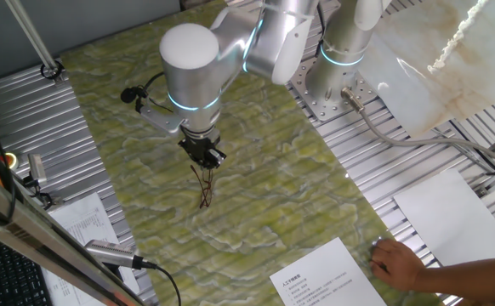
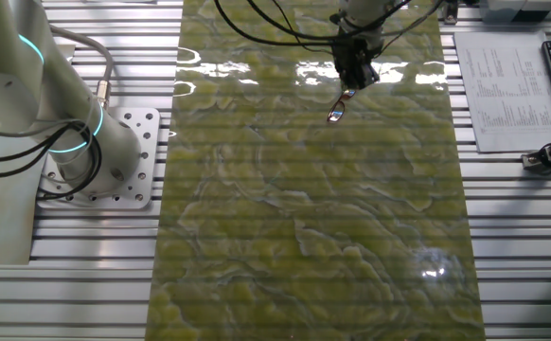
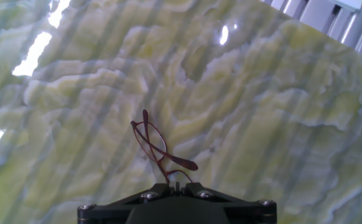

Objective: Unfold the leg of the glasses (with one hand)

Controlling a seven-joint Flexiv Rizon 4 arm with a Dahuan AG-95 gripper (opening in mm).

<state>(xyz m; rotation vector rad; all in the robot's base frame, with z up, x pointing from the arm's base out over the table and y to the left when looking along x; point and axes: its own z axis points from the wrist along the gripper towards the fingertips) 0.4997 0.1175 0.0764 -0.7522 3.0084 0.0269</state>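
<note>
Gripping seems to be what my claw (image 1: 203,156) is doing: the fingers are pinched together on the near end of the glasses (image 1: 204,184), most likely on the rim of one lens, though the hand view hides the exact contact behind the claw's own black body. I am holding it low over the middle of the table, pointing nearly straight down.

Working from the biggest thing down, I am looking at the green marbled mat (image 1: 273,195) covering the table, which is giving the frame a smooth surface to drag and pivot on. Above it the silver arm (image 1: 188,59) is bending over from its base (image 1: 337,93) at the mat's far edge, so the wrist is hanging directly above the work.

At the mat's edge, a person's hand (image 1: 398,262) is resting beside a printed sheet (image 1: 324,285) at the near corner, well apart from the claw.

Smallest of all, the glasses are dangling from the claw, the other lens trailing away from the fingers and reaching down toward the mat; I cannot tell whether the far end is touching it. I judge that I am holding the front by one lens rim, with the legs hanging folded across it.
</note>
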